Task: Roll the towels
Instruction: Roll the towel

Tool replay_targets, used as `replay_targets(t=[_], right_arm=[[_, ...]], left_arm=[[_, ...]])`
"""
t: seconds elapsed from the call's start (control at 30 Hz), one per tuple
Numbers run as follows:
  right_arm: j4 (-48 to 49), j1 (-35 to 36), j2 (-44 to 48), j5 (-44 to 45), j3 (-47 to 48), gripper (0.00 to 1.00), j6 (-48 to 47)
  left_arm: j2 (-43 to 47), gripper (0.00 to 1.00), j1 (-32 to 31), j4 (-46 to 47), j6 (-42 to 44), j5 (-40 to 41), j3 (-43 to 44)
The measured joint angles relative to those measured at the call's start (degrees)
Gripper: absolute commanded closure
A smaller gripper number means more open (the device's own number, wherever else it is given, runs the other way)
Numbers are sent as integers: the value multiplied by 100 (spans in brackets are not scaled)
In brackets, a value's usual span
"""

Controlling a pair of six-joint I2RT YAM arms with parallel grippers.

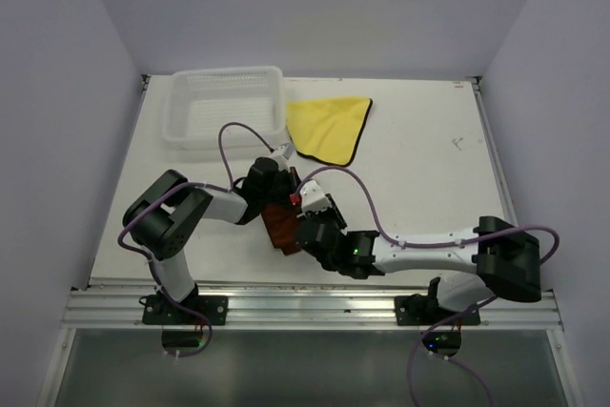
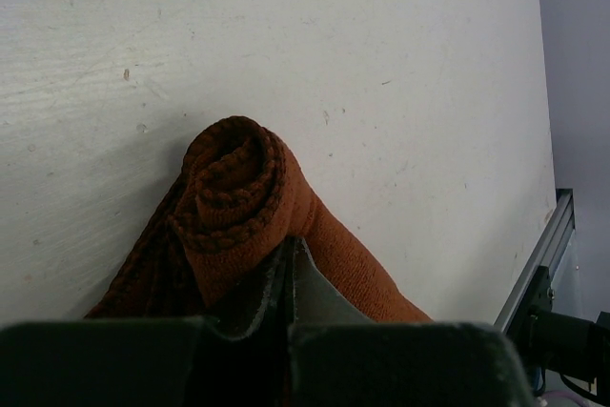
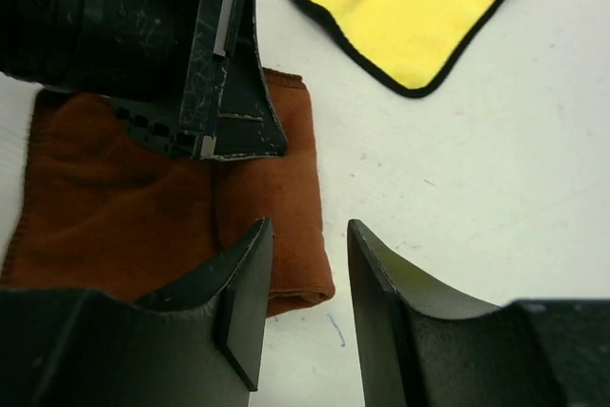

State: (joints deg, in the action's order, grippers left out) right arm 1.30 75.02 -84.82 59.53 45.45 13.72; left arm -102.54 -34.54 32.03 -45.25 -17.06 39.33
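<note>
1. The left gripper (image 2: 291,259) was closed. Its two fingers were pressed flat together with no gap showing, and their tips rested against the rust-brown towel (image 2: 233,188).
2. From the left wrist, that towel was rolled into a tight spiral at the end just ahead of the closed tips. The rest of the cloth trailed back under and beside the fingers.
3. The right gripper (image 3: 305,235) stood open, with a clear gap between its jaws and nothing held in it. One finger hung over the near edge of the rust-brown cloth and the other over bare table (image 3: 477,197). Whether either finger touched the surface could not be told.
4. From the right wrist, the rolled part formed a thick band along one side of the towel, and the unrolled part lay flat next to it. The left gripper's tip came down where the two parts met.
5. From above, the rust-brown towel lay between the two grippers, in the near half of the table.
6. The yellow towel (image 1: 329,126), hemmed in dark brown, lay spread flat and unrolled farther back, close to the left gripper.
7. A white mesh basket (image 1: 176,107) sat at the far left, just beside the yellow towel.
</note>
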Motion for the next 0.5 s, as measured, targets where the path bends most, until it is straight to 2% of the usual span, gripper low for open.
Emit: replay_targets(t=[0.17,0.27,0.37,0.5], right_arm=[[-199,-621,999,-1132,-254,54,787],[-177,-1526,1534,-2203,-581,45,1394],[-177,-2321,1606,-3095,-695,42,1915],[-168,-2618,1340,-3976,-699,38,2413]], left_arm=[[0,100,-2,103,-7,42,-68],[4,100,-2,162,-15,68,-103],[24,100,-2,199,-20,103,-140],[55,100,-2,203,-20,149,-170]])
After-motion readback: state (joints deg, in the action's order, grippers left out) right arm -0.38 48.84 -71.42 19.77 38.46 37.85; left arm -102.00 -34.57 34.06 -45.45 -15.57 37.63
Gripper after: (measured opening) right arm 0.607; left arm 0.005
